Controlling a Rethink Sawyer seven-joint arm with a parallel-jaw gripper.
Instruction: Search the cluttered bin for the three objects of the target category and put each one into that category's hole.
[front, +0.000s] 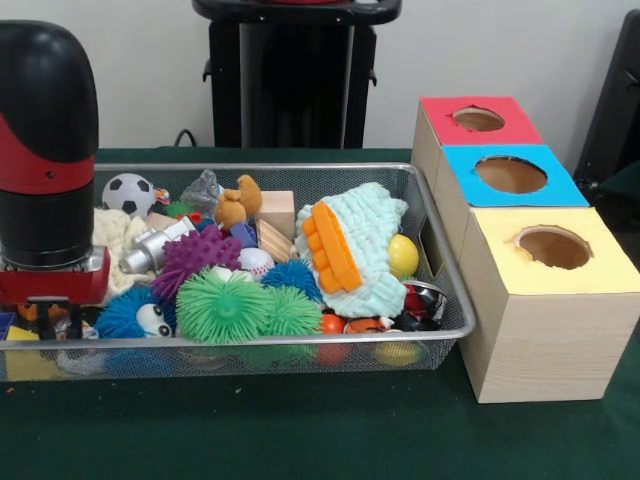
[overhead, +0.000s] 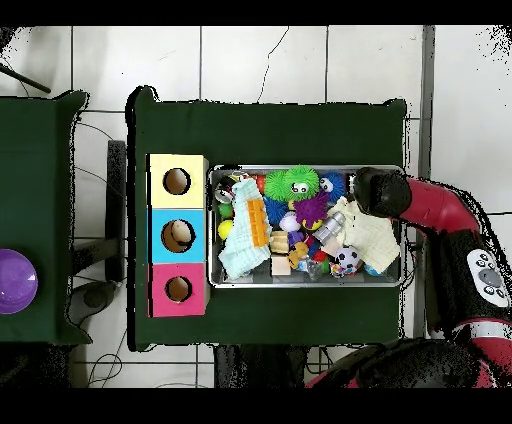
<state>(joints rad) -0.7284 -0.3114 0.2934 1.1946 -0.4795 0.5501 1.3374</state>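
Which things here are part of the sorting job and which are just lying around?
Job: wire bin of toys, red box, blue box, yellow box, the arm's hand.
Lying about: purple bowl on the side table.

Lab: robot arm (overhead: 455, 225), tiled floor (overhead: 300, 60)

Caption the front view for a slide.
Red-and-black arm lowered into wire-mesh bin of toys beside three holed boxes.

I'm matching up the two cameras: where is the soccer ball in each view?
Front view: soccer ball at the bin's far left corner.
Overhead view: soccer ball near the bin's bottom edge, right of centre.
Shared landmark: the yellow-topped box.
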